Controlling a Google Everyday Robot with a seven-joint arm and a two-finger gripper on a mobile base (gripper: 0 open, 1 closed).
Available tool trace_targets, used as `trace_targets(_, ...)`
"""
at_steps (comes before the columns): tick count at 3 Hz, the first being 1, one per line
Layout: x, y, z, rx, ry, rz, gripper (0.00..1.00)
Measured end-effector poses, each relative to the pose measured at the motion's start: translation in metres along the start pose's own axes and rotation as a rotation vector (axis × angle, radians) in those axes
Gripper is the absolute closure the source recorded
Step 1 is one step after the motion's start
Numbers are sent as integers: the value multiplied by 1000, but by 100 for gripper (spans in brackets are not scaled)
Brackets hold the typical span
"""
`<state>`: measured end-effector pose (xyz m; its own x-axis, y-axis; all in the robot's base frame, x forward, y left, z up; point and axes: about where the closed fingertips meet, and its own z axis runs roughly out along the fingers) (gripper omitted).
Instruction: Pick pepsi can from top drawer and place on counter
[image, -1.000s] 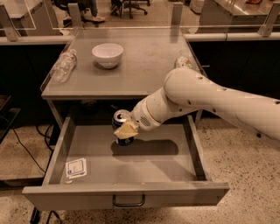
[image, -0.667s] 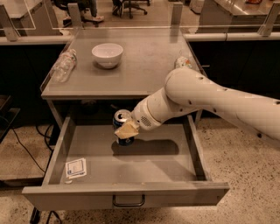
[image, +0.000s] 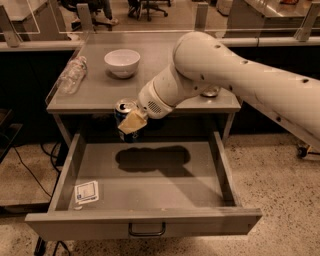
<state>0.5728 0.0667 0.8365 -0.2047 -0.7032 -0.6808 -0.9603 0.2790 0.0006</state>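
The gripper (image: 130, 124) pinches the can (image: 121, 110) above the open drawer (image: 145, 222), level with the desk (image: 100, 95) edge; only placing remains.

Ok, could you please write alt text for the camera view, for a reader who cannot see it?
The robot's gripper holds a blue pepsi can above the open top drawer, level with the front edge of the counter. On the counter are a white bowl and a plastic bottle; a small white packet lies in the drawer.
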Motion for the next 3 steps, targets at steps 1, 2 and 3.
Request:
trace_targets(1,0,0,0,0,0,0,100)
trace_targets(2,-9,-23,-20,37,-16,11,100)
trace_targets(3,-32,-76,-83,117,2,13,100)
